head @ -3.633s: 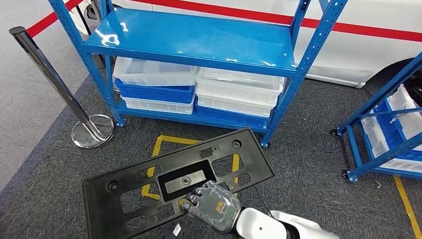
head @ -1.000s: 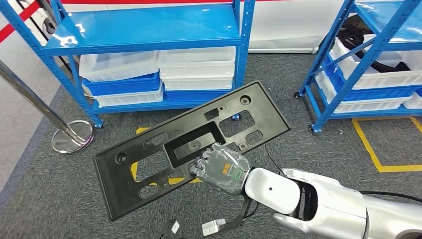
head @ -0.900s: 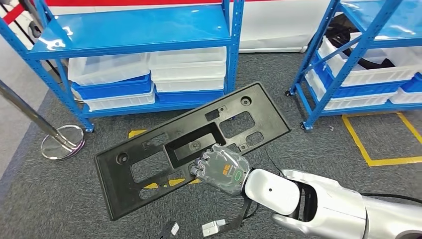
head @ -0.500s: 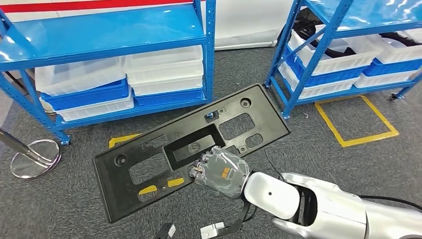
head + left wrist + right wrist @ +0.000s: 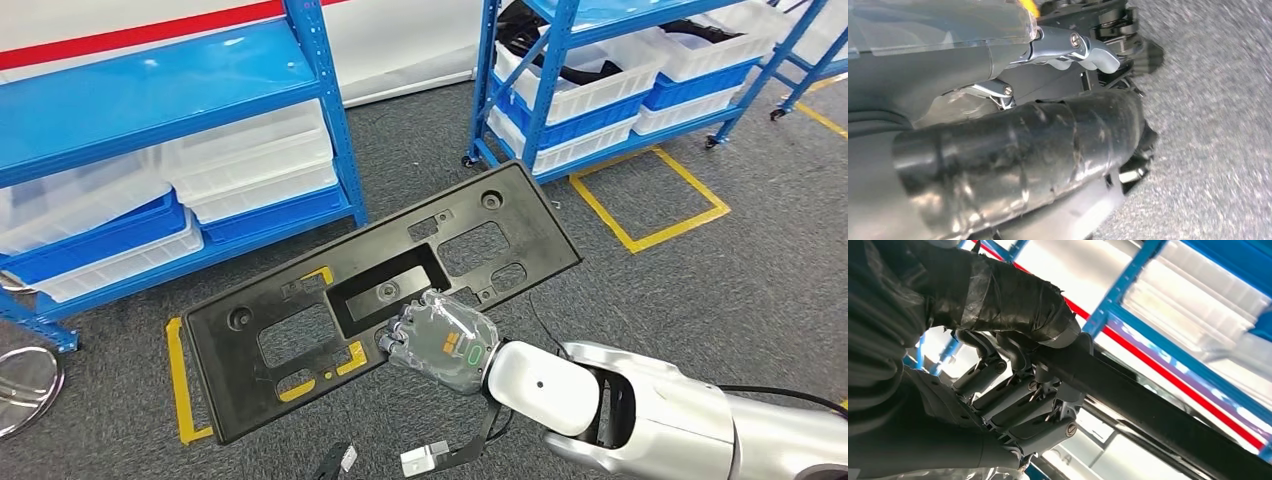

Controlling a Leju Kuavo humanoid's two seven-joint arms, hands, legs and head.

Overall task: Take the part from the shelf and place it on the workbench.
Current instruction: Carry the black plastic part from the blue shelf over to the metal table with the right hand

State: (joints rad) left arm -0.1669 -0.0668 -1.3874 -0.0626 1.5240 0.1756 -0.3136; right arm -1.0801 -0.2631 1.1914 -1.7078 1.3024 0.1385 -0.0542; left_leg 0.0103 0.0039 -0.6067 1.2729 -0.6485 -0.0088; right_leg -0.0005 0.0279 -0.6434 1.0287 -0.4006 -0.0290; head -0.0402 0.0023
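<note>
The part (image 5: pixel 240 390) is a long flat black plastic panel with several cut-outs, held tilted above the carpet in the head view. My right hand (image 5: pixel 440 342) grips it at the lower edge near its middle, fingers over the rim. In the right wrist view the dark fingers (image 5: pixel 1013 390) wrap around the panel's black edge (image 5: pixel 1148 410). My left hand (image 5: pixel 1013 140) hangs over the grey carpet (image 5: pixel 1218 130); its thick thumb lies across the picture and how its fingers stand is unclear.
A blue shelf (image 5: pixel 150 110) with white and blue bins (image 5: pixel 250 175) stands at the left. A second blue shelf (image 5: pixel 560 60) with bins stands at the upper right. Yellow floor markings (image 5: pixel 650 195) and a stanchion base (image 5: pixel 25 380) lie on the carpet.
The whole scene has slid left as the camera turned right; the second shelf has come further into view. The panel stays in my right hand at the same tilt.
</note>
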